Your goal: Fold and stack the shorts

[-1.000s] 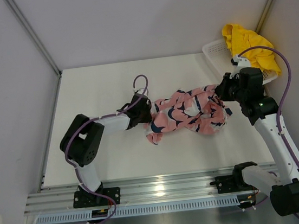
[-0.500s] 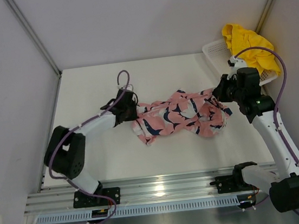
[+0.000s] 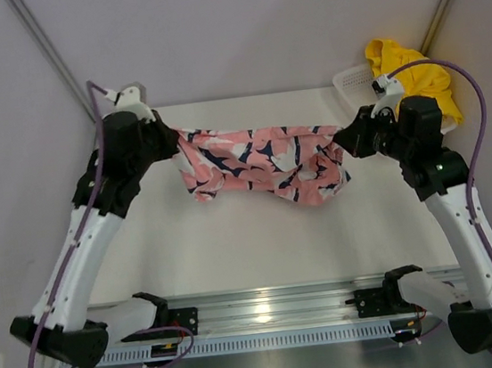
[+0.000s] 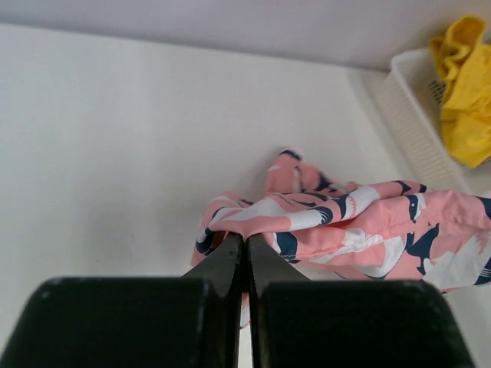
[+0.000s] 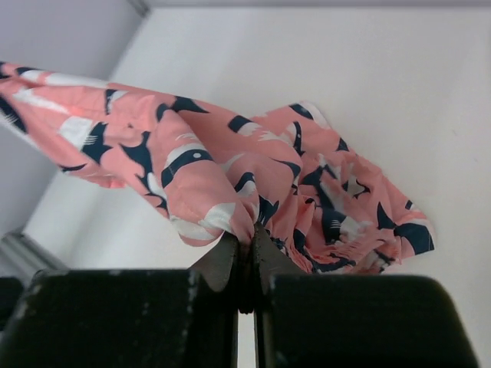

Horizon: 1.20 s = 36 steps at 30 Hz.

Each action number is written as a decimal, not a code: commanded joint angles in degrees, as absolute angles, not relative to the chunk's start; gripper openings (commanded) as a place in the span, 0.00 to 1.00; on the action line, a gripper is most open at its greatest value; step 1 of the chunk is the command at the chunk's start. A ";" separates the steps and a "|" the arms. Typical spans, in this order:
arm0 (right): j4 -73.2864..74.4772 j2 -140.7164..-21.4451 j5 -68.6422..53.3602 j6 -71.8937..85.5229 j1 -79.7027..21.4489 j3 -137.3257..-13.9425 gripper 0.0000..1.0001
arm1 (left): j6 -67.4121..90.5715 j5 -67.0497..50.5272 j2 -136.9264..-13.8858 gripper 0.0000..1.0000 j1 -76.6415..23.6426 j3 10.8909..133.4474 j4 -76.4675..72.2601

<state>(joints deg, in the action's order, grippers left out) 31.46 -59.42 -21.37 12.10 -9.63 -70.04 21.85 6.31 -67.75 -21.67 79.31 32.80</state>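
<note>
The pink shorts with navy-and-white print (image 3: 261,160) hang stretched in the air between my two grippers, above the white table. My left gripper (image 3: 171,139) is shut on their left end; in the left wrist view the cloth (image 4: 345,222) bunches at the closed fingertips (image 4: 245,239). My right gripper (image 3: 341,137) is shut on their right end, and the cloth (image 5: 192,165) drapes from its tips (image 5: 244,239). The yellow shorts (image 3: 412,74) lie bunched in the white basket at the back right, also seen in the left wrist view (image 4: 464,92).
The white mesh basket (image 3: 355,81) stands at the table's back right corner, against the right wall. Grey walls close in the table at the left, back and right. A metal rail (image 3: 261,306) runs along the near edge.
My left arm has risen and swung far to the back left, pulling the pink shorts off the table and taut. My right gripper has lifted its end slightly.
</note>
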 commanded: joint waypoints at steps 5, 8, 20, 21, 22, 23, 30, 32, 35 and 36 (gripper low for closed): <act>30.67 -46.42 -35.14 17.92 -15.02 -79.10 0.00 | 19.78 8.09 -53.90 0.00 -21.36 92.01 42.88; 33.65 -43.69 -39.00 20.56 -15.38 -84.36 0.00 | 19.16 8.43 -50.28 0.00 -21.36 95.00 44.64; 42.99 -55.26 -42.80 23.37 -12.31 -116.28 0.00 | 15.47 13.97 -54.93 0.00 -21.36 120.42 53.97; 42.02 -56.07 -43.67 23.99 -12.39 -115.32 0.00 | 15.47 14.32 -55.63 0.00 -21.36 119.98 54.14; 40.71 -56.86 -44.29 24.69 -12.39 -112.09 0.00 | 15.64 14.33 -55.90 0.00 -21.36 118.49 54.23; 39.13 -57.04 -44.82 25.92 -12.31 -110.23 0.00 | 15.91 14.24 -55.99 0.00 -21.36 115.17 53.79; 34.10 -58.88 -46.50 26.81 -12.74 -104.94 0.00 | 17.31 8.80 -55.02 0.00 -21.36 109.78 49.57; 36.72 -59.67 -45.62 25.85 -12.83 -105.29 0.00 | 18.36 3.89 -53.09 0.00 -21.36 102.44 46.43; 39.45 -61.26 -44.39 23.04 -12.92 -104.33 0.00 | 19.77 -5.74 -48.89 0.02 -21.44 86.43 40.80; 39.72 -61.69 -43.95 21.72 -12.92 -102.93 0.00 | 19.95 -8.50 -47.74 0.06 -21.36 82.83 35.56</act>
